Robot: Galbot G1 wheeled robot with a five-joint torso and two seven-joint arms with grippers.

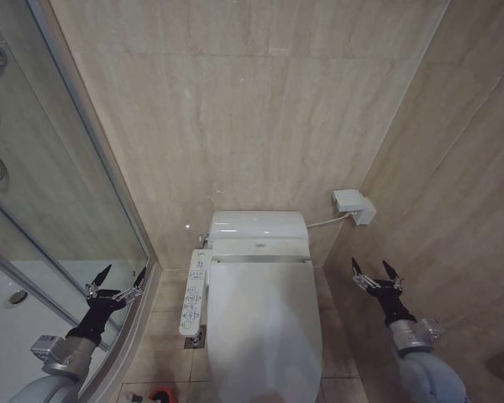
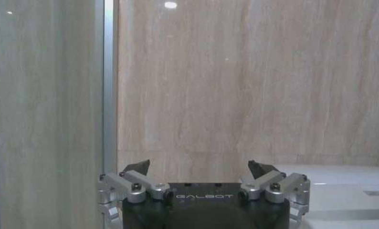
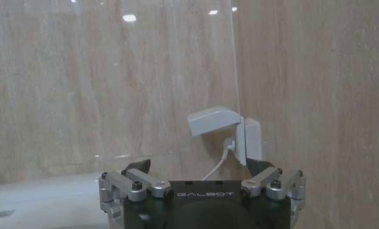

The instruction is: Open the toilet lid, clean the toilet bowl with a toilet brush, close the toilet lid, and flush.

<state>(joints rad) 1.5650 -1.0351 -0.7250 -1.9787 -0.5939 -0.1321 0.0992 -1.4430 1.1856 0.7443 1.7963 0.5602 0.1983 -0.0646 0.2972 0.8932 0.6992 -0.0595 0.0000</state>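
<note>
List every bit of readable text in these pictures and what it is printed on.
"GALBOT": on the left pincer, on its black body.
"GALBOT": on the right pincer, likewise.
Control strip button labels: too small to read.
Marking on the tank front: too small to read.

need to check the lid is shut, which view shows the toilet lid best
The head view: the toilet lid lies flat and closed. The left wrist view catches just a white corner of the toilet; the right wrist view, a pale edge.
</note>
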